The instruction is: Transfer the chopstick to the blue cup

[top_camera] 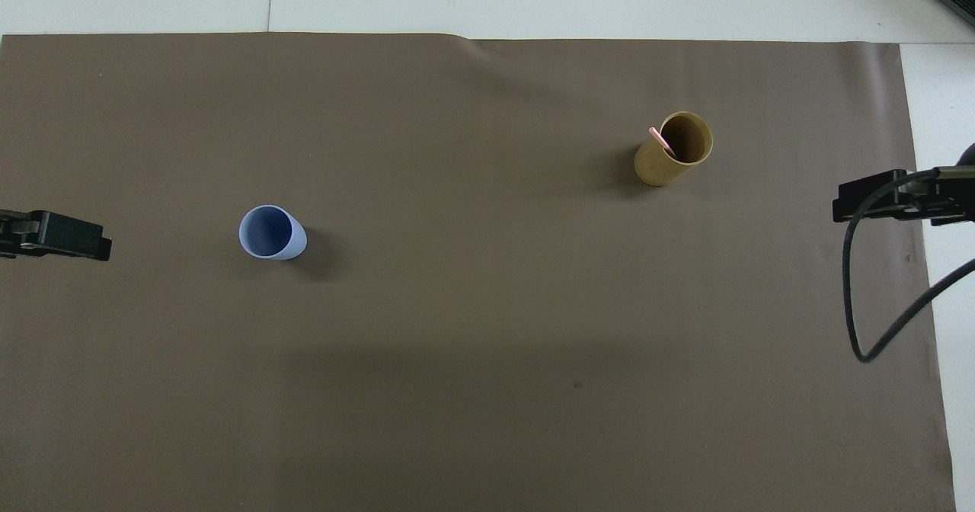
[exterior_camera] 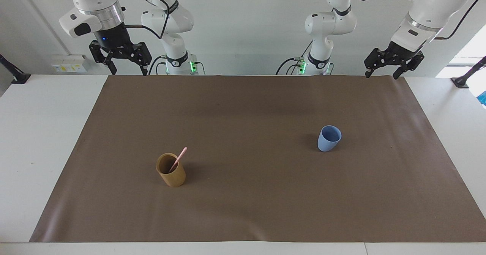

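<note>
Mat: we see a brown sheet covering most of the table, carrying both cups well apart.
Right gripper: ours to use, since it hangs high over the mat at the end where the chopstick stands; its fingers are spread and hold nothing.
Left gripper: it waits high over the mat at its own end, fingers apart and empty; we judge it may be needed only if a handover suits the reach.
Tan cup: upright, farther from the robots than the blue cup, toward the right arm's end.
Blue cup: upright and empty, toward the left arm's end.
Chopstick: it leans inside the tan cup, tip above the rim.
Advice: we should pinch the exposed upper part, lift straight along its lean so the tan cup does not tip, then lower it tip-first into the blue cup.
</note>
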Motion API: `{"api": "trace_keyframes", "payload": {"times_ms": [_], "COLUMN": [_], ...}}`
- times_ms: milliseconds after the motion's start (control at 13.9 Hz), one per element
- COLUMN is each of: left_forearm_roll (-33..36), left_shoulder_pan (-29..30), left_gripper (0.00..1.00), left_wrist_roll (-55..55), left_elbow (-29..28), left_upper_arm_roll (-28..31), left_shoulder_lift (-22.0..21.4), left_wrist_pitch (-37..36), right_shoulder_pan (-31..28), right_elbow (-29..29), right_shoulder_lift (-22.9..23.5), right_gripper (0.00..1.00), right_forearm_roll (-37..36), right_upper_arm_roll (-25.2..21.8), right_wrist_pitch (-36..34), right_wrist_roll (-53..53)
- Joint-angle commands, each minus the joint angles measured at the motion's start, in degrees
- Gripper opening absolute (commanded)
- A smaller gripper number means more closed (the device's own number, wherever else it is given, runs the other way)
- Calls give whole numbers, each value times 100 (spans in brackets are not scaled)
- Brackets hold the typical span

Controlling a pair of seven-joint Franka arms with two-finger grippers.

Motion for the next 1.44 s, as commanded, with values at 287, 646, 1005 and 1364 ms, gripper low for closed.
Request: {"api": "trace_keyframes", "payload": {"times_ms": [287,646,1005,1364], "left_forearm_roll": [-47,-56,-56,-56], "left_shoulder_pan": [63,72,-33,-42], "left_gripper": [100,100,100,100], "left_wrist_roll": [36,-17,-430,-448], "left_elbow": [23,14,-433,-1021], "left_upper_arm_roll": [-29,-20,-38,-64], "left_shoulder_lift": [-70,-78,-78,18], "left_wrist_pitch": [79,63,360,1150], "right_shoulder_pan": [-112,-121,-121,-121], "right_elbow": [-95,-86,-77,-77], "right_shoulder_lift": [-92,-83,-74,-74], "right_gripper": [100,100,100,100], "right_forearm_roll": [49,49,49,49], "right_upper_arm_roll": [28,28,20,20], "right_wrist_pitch": [-98,-98,-89,-89], "right_wrist_roll": [-74,-83,-83,-83]}}
